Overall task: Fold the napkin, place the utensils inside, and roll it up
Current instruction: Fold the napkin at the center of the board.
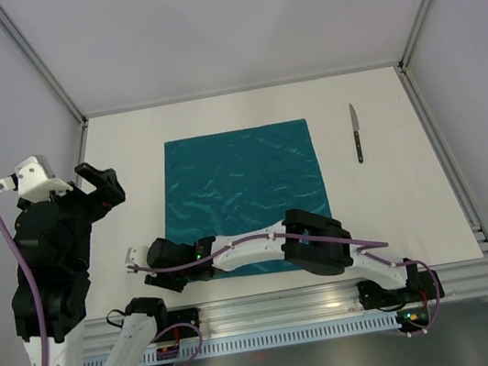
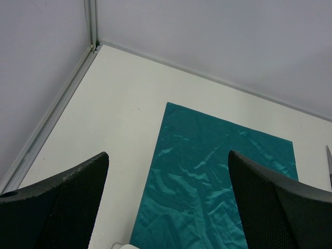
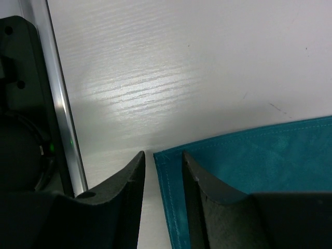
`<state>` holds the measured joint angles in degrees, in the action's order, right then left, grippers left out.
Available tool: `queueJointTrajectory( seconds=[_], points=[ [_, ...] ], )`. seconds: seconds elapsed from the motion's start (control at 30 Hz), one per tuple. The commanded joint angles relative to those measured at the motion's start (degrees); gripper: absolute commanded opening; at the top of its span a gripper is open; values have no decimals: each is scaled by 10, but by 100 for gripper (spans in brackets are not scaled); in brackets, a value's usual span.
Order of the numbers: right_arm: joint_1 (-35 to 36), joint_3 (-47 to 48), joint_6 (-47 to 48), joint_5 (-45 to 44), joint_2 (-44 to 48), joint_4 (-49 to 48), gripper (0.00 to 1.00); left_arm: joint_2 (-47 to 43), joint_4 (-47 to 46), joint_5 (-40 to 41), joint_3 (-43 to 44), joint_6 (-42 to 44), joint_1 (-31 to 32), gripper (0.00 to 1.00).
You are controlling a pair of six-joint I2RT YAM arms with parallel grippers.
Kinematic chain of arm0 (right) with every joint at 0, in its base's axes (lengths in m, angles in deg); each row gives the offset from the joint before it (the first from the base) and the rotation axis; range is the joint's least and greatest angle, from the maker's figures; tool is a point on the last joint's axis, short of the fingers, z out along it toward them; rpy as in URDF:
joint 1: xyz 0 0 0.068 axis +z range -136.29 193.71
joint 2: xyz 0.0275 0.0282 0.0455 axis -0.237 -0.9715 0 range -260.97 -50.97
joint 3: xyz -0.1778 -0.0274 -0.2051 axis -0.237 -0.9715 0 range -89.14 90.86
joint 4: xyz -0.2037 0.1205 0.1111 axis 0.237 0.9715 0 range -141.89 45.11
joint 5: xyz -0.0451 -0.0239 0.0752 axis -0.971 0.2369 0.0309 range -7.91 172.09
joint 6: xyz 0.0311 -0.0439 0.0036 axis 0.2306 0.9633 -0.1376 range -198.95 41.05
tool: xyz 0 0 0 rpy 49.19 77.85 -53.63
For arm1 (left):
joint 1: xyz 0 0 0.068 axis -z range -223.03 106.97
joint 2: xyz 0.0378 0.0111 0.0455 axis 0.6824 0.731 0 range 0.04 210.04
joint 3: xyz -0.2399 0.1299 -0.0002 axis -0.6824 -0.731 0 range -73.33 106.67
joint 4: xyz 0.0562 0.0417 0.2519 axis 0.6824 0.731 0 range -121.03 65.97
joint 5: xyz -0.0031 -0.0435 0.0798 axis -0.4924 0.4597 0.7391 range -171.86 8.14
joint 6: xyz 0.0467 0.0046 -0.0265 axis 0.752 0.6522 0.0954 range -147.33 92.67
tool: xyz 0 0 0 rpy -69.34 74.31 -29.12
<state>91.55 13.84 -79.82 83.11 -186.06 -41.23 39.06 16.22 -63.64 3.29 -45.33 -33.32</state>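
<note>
Pale grey walls [image 1: 200, 23] close in a white table [image 1: 128, 155], with a metal rail [image 1: 318, 297] along its near edge. The napkin [image 1: 244, 183] lies spread flat in the middle of the table, wrinkled and unfolded. The knife [image 1: 356, 133] lies well apart from it near the far right, bare on the table, blade pointing away from the arms.

The left arm [image 1: 50, 251] stands raised at the left side, elbow bent, its wrist tilted down toward the napkin's left half. The left fingers [image 2: 62, 202] are spread wide and hold nothing.

The right arm [image 1: 254, 246] reaches low and nearly flat from its base at the right, leftward along the napkin's near edge, covering part of that edge. The right fingers [image 3: 119, 192] sit at the napkin's near left corner, parted by a narrow gap. One is over bare table and the other over the cloth, with the corner's hem lying flat between them, not pinched. Whether either tip touches the cloth I cannot tell.
</note>
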Motion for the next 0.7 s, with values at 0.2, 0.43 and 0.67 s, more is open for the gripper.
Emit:
queueJointTrajectory(
  seconds=[0.2,0.43,0.67],
  points=[
    [0,19,-15,-7,-28,24,40,3,-6,10,-7,2,-2,100],
    [0,15,-11,-25,-29,28,33,3,-8,12,-6,3,-2,100],
    [0,17,-1,-37,-31,32,18,3,-9,11,-8,2,-3,100]
  ],
)
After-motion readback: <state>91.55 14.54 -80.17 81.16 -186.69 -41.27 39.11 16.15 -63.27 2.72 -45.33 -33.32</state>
